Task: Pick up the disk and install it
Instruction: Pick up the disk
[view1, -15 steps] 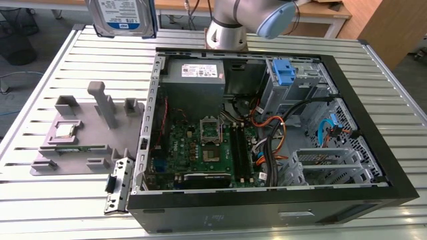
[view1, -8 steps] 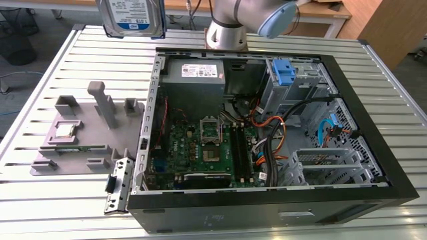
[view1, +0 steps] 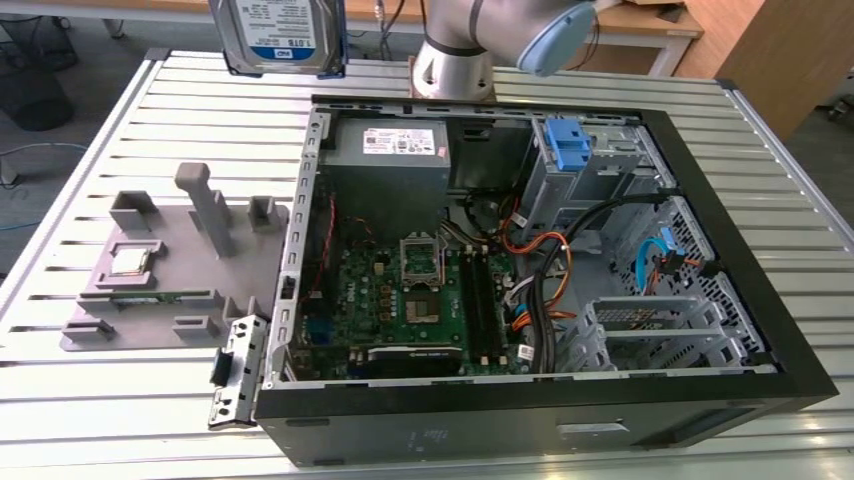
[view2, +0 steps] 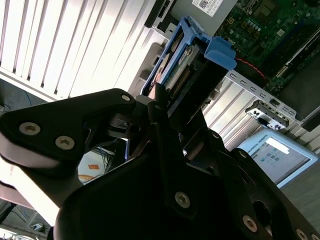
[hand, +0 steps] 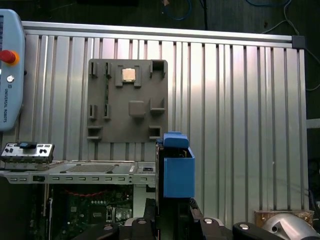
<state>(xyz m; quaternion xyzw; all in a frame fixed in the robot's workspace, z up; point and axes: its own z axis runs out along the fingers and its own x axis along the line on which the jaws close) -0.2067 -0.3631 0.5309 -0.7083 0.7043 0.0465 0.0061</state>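
The fingers (view2: 159, 107) of the gripper (view2: 175, 102) are clamped on the disk (view2: 187, 55) in the second wrist view. In the first wrist view, its blue bracket (hand: 176, 172) hangs over the slatted table (hand: 240, 100) (just outside the case). In the exterior view the disk (view1: 278, 35) hangs at the far side, toward the exterior view's left. Pickup looks done, installing not. The open computer case (view1: 787, 340) holds a motherboard (view1: 387, 290).

An open black computer case (view1: 534, 415) lies on the slatted metal worktop (view1: 120, 400), its green motherboard (view1: 400, 290) exposed beside a grey power supply (view1: 387, 155). On the exterior view's left sits a grey fixture plate (view1: 160, 285) carrying what looks like 1 processor chip (view1: 130, 260); a metal bracket (view1: 234, 375) lies just beside the case.
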